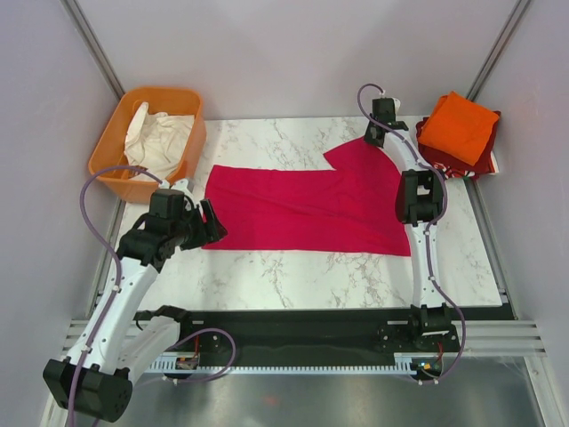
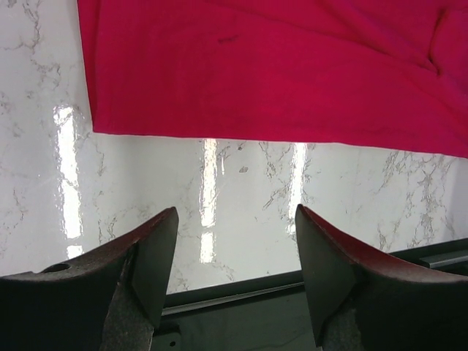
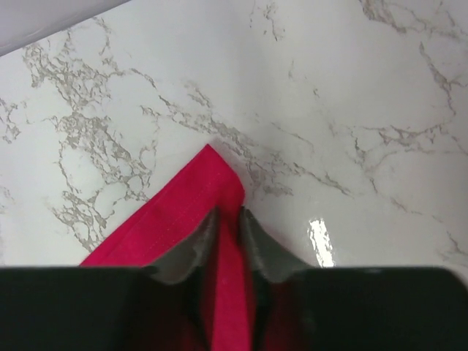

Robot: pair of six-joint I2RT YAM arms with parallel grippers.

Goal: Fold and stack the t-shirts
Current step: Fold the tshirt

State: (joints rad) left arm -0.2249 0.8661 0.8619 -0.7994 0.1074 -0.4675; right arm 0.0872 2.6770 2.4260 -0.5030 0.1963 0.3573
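- The pink shirt (image 1: 302,209) lay spread flat across the middle of the tabletop (image 1: 311,276), its long side running left to right, with a flap of fabric jutting out at its far right corner.
- The right hand (image 1: 373,138) was down at that far right corner. In the right wrist view its fingers were nearly together, pinching a pointed tip of the pink fabric (image 3: 197,212) between them.
- The left hand (image 1: 213,227) was just beside the shirt's left edge, near its front corner. In the left wrist view its fingers (image 2: 157,256) stood wide apart with nothing between them, over bare marble, with the shirt's near hem (image 2: 278,66) beyond them.
- The orange shirt (image 1: 458,127) sat folded at the far right corner of the tabletop, on top of the dark red shirt (image 1: 487,156), whose edges showed beneath it.
- That stack was just beside the right arm's wrist and apart from the pink shirt.
- An orange basket (image 1: 111,147) stood at the far left corner, holding a crumpled white cloth (image 1: 156,138).
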